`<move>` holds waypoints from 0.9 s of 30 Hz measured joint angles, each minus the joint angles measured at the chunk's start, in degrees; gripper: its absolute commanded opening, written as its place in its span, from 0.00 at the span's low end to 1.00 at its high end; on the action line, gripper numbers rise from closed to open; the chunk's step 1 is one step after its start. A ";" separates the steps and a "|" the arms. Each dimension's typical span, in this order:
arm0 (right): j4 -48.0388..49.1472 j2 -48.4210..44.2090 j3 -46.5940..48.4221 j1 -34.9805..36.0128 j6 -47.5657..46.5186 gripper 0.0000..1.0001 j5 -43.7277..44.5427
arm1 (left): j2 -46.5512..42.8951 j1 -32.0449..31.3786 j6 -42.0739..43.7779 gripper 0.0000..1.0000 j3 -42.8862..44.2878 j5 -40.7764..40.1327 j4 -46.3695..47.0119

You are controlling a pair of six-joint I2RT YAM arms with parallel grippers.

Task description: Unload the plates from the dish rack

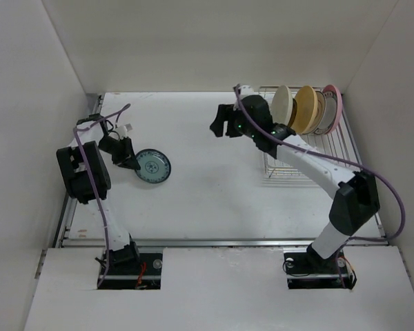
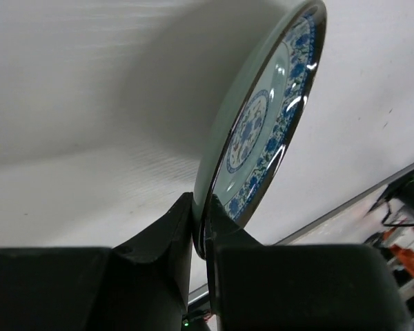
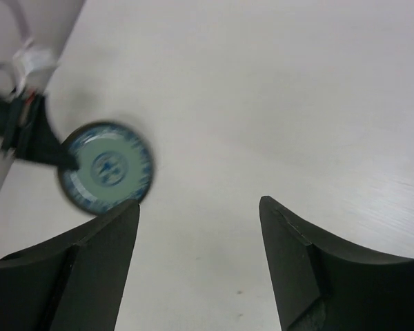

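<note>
The small blue patterned plate is hanging tilted over the left side of the bench, well apart from the dish rack, because the left pincer is clamping its rim edge-on, a grip that looks suited to lowering it flat. The cream plate, tan plate and pink plate are standing upright in the rack's slots at the far right. The right pincer is hovering mid-bench, jaws apart and holding nothing, probably free to reach for the next one.
</note>
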 measured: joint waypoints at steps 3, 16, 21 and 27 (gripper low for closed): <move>-4.22 -3.08 1.64 -3.65 0.42 0.76 10.64 | 2.93 2.93 -2.12 0.00 1.25 0.85 -0.04; -15.45 7.50 20.28 -17.00 -1.90 0.84 39.12 | 9.81 9.73 -10.95 0.70 6.56 1.46 -2.56; -17.88 14.78 25.03 -19.69 -2.47 0.82 39.65 | 7.72 9.27 -11.45 0.72 5.11 -2.08 -1.55; -19.69 19.21 25.83 -22.82 -3.34 0.67 36.65 | 0.22 9.31 -11.23 0.72 1.40 -6.01 -0.83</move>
